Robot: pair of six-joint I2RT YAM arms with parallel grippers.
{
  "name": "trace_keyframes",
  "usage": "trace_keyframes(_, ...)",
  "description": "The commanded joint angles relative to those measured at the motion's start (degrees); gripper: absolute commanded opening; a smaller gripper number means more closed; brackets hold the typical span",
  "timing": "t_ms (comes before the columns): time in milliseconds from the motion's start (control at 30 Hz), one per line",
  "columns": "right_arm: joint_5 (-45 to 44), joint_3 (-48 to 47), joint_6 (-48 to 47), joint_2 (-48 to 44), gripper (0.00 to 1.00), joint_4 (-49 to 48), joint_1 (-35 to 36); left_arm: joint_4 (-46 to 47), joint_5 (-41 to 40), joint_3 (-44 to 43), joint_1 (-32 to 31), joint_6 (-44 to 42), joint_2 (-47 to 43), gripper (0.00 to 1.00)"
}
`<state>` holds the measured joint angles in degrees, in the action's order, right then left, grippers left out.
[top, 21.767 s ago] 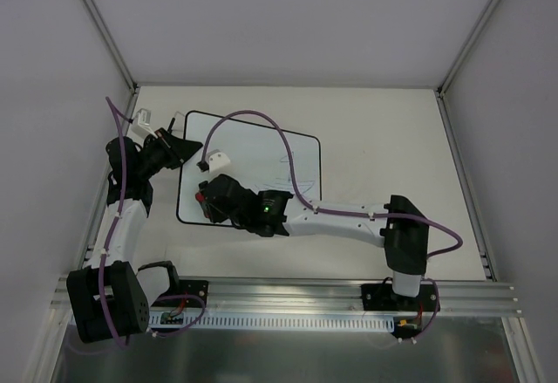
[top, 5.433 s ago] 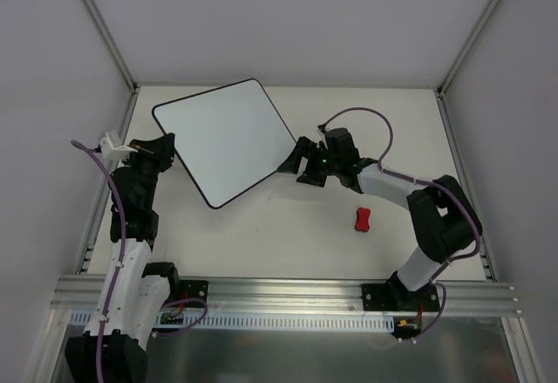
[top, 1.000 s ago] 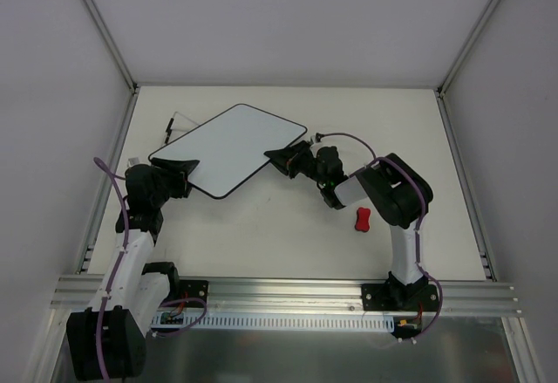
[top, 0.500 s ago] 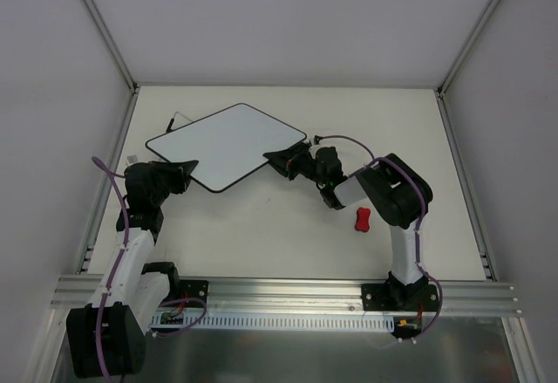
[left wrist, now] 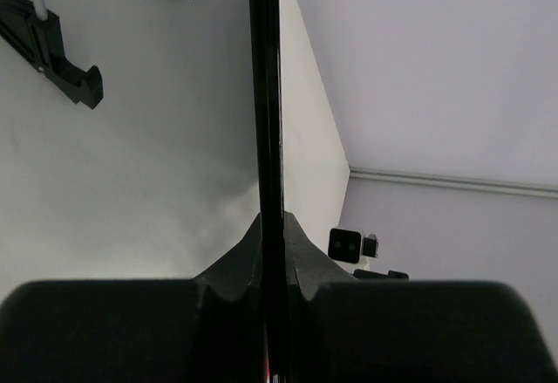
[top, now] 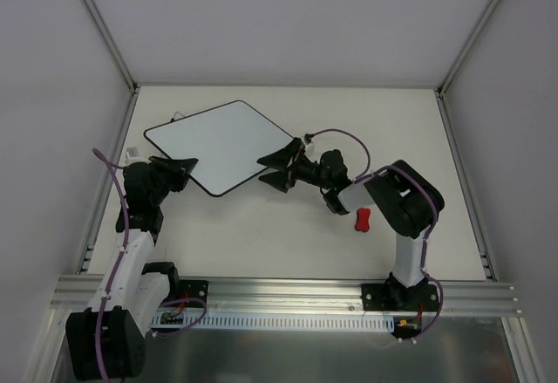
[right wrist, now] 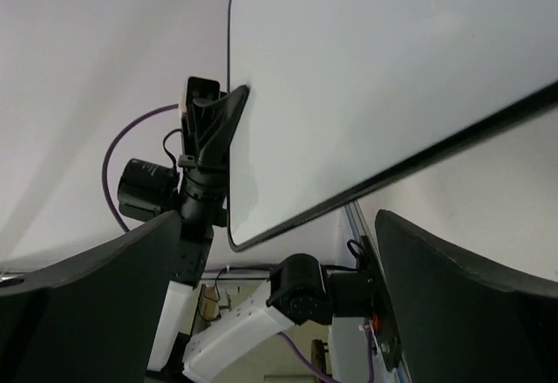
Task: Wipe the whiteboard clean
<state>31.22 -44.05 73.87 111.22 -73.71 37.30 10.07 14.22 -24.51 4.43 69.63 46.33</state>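
The whiteboard (top: 218, 143) is clean white with a thin black border and sits at the table's left centre. My left gripper (top: 187, 167) is shut on its lower-left edge. The left wrist view shows the board edge-on as a black line (left wrist: 265, 95), with both pads clamped on it. My right gripper (top: 278, 167) stands wide open at the board's right edge. In the right wrist view the board's face (right wrist: 392, 69) lies beyond my right gripper (right wrist: 275, 219), and neither finger touches it. The left gripper (right wrist: 214, 126) shows at the board's far edge.
A small red bone-shaped eraser (top: 364, 219) lies on the table beside the right arm's forearm. Metal frame posts and grey walls close in the table at the left, right and back. A rail (top: 288, 294) with both arm bases runs along the near edge.
My left gripper has closed on the board's lower-left edge. My right gripper has opened and let go of the right edge. The board has turned a little.
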Motion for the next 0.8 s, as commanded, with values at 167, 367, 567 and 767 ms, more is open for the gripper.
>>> trace_keyframes(167, 13.8, 6.9, -3.6, -3.5, 0.99, -13.8, -2.6, 20.9, -3.3, -8.5, -0.6, -7.0, -3.4, 0.00)
trace_keyframes(367, 20.6, 12.7, -7.2, -4.4, 0.99, -13.7, -4.5, 30.5, -5.6, -10.8, -0.5, -12.5, -2.0, 0.00)
trace_keyframes(567, 20.5, 13.1, -12.5, -7.3, 0.99, -8.2, -7.3, 32.9, -8.0, -14.6, -0.6, -21.3, -0.9, 0.00)
trace_keyframes(767, 12.2, 5.1, -44.5, -22.5, 0.99, 34.5, -8.6, 32.6, -8.2, -17.8, -0.5, -28.0, 0.7, 0.00)
